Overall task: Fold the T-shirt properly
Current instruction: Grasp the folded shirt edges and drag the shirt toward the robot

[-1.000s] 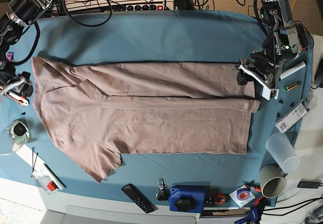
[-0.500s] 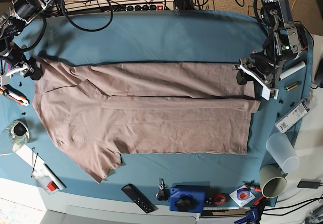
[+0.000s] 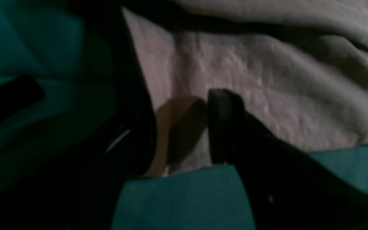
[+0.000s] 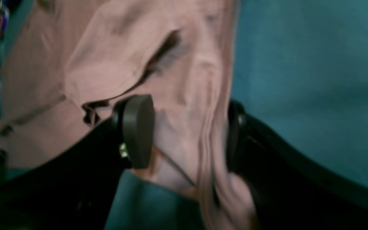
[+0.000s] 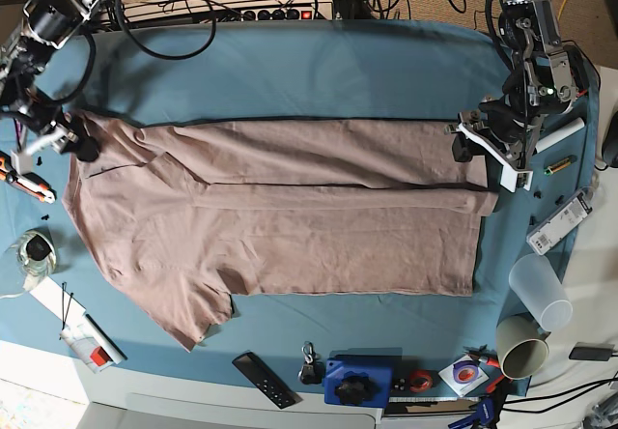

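Fingers [image 4: 137, 131] spread astride T-shirt [image 5: 290, 216] edge, no legible writing, blurry

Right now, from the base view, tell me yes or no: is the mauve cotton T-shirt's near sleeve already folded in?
No: the mauve cotton T-shirt's near sleeve sticks out flat toward the table's front edge.
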Controlling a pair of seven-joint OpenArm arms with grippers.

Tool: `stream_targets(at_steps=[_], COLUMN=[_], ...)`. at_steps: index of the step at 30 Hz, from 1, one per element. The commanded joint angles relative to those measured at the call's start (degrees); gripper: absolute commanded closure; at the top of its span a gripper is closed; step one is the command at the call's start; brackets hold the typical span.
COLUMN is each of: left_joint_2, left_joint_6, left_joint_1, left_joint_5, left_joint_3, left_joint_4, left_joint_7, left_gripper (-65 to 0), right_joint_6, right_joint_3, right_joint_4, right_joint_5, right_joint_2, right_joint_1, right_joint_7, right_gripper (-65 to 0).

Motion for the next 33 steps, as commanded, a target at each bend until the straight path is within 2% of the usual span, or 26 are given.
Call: stream_targets(at_steps=[1, 2, 4, 7, 12, 16, 19, 22, 26, 33], left_joint_2=[0.0, 0.0, 0.0, 0.0, -0.1, -0.3, -0.5, -0.5, -0.7, -4.3], left_joint_6=[0.4, 0.4, 0.4, 0.4, 0.4, 0.4, 0.4, 0.4, 0.4, 0.4], left_joint_1=[0.5, 0.5, 0.5, 0.5, 0.5, 0.5, 0.5, 0.7, 1.1, 6.0], left_joint_5=[0.8, 0.8, 0.8, 0.8, 0.8, 0.8, 0.8, 0.8, 0.7, -2.1], left_joint_3=[0.3, 0.3, 0.3, 0.3, 0.3, 0.1, -0.2, -0.7, -1.8, -2.5], left_joint_4=[-0.1, -0.1, -0.1, -0.1, -0.1, 0.2, 1.6, 2.2, 2.4, 3.6], left_joint_7=[2.6, 2.1, 1.5, 1.6, 1.6, 3.4, 6.3, 6.4, 8.7, 10.7], left_gripper=[-24.6, -22.9, -15.1, 0.0, 0.0, 0.0, 0.0, 0.0, 0.0, 0.0], right_joint_6=[-0.5, -0.5, -0.5, -1.7, -2.0, -0.7, -0.5, -0.5, -0.5, -0.5], right_joint_3=[-1.8, -3.4, -5.5, -6.4, -4.7, -1.1, 2.7, 6.3, 7.5, 7.5], right_joint_4=[0.1, 0.1, 0.1, 0.2, 0.3, 0.9, 2.8, 5.3, 8.4, 13.3], right_joint_5=[-4.9, -6.1, -6.9, -6.9, -6.9, -5.8, -3.2, -0.1, 4.1, 4.3], right_joint_2=[0.6, 0.7, 0.6, 0.6, 0.8, 0.8, 0.8, 0.8, 1.7, 2.0], right_joint_1=[0.0, 0.0, 0.0, 0.0, 0.1, 0.0, 0.0, 0.0, -2.2, -8.5], right_joint_7=[-0.6, 1.4, 3.3, 2.7, 1.1, -0.5, -3.8, -8.2, -8.2, -8.2], right_gripper=[-32.2, -32.1, -31.3, -22.5, 0.0, 0.0, 0.0, 0.0, 0.0, 0.0])
